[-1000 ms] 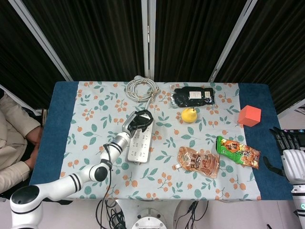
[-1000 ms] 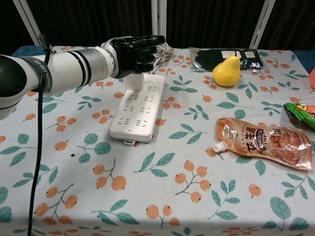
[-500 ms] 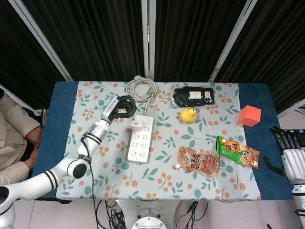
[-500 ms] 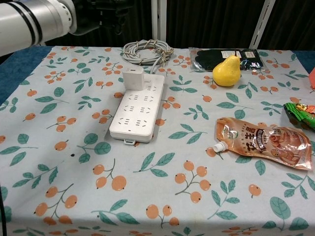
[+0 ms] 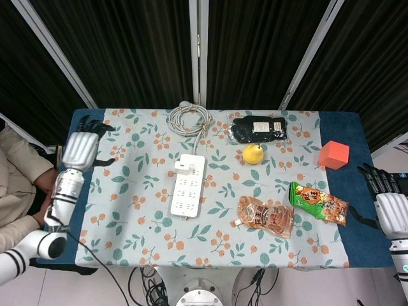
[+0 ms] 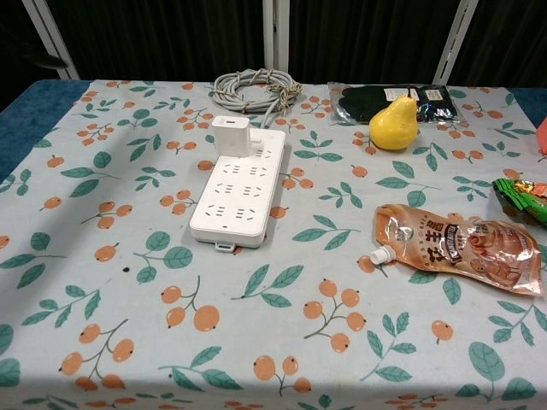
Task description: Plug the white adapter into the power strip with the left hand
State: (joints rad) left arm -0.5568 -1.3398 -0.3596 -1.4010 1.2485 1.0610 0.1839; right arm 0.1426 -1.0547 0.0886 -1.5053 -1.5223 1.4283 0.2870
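The white adapter (image 5: 183, 167) (image 6: 231, 136) stands plugged into the far end of the white power strip (image 5: 187, 189) (image 6: 238, 195), which lies in the middle of the floral cloth. My left hand (image 5: 82, 146) hovers over the table's left edge, far from the strip, fingers spread and holding nothing. At the right edge my right hand (image 5: 386, 197) also holds nothing, its fingers apart. Only a fingertip of my left hand shows in the chest view.
The strip's coiled grey cable (image 5: 189, 118) lies behind it. A yellow pear (image 5: 253, 153), a black packet (image 5: 258, 129), an orange cube (image 5: 334, 154), a green snack bag (image 5: 318, 203) and an orange pouch (image 5: 265, 215) lie to the right. A person sits at the left edge.
My left hand let go of the adapter, leaving it in the strip, and drew back left to the table's edge. It has almost left the chest view. The right hand barely moved.
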